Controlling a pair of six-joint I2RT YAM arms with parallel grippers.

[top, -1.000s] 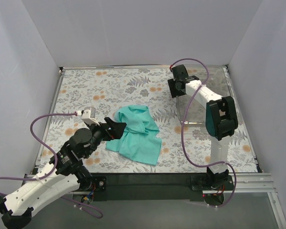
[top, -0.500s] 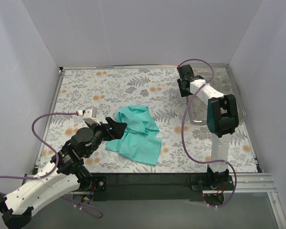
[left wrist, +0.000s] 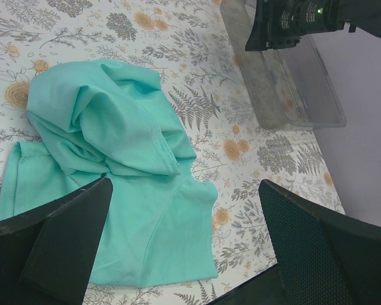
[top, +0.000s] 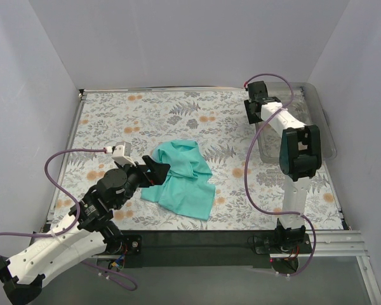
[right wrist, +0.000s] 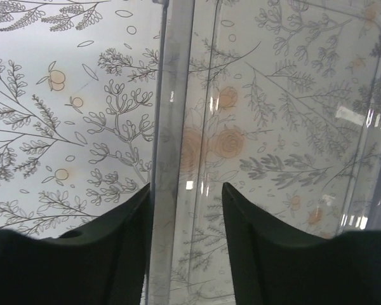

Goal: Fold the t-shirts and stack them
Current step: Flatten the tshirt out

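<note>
The teal-green t-shirt (top: pixel 181 175) lies crumpled in a loose heap on the floral table, near the front centre. It fills the left of the left wrist view (left wrist: pixel 114 159). My left gripper (top: pixel 153 173) hovers at the shirt's left edge, jaws wide open and empty (left wrist: pixel 184 190). My right gripper (top: pixel 254 117) is at the back right. Its jaws (right wrist: pixel 185 190) straddle the left rim of a clear plastic bin (right wrist: pixel 171 95) and are partly open.
The clear bin (top: pixel 305 121) sits at the table's right side, close to the right wall, and also shows in the left wrist view (left wrist: pixel 292 82). White walls enclose the table on three sides. A black edge strip (top: pixel 197 238) runs along the front.
My right gripper has moved right and back, and the clear bin has shifted with it toward the right wall. The left gripper and the shirt have barely moved.
</note>
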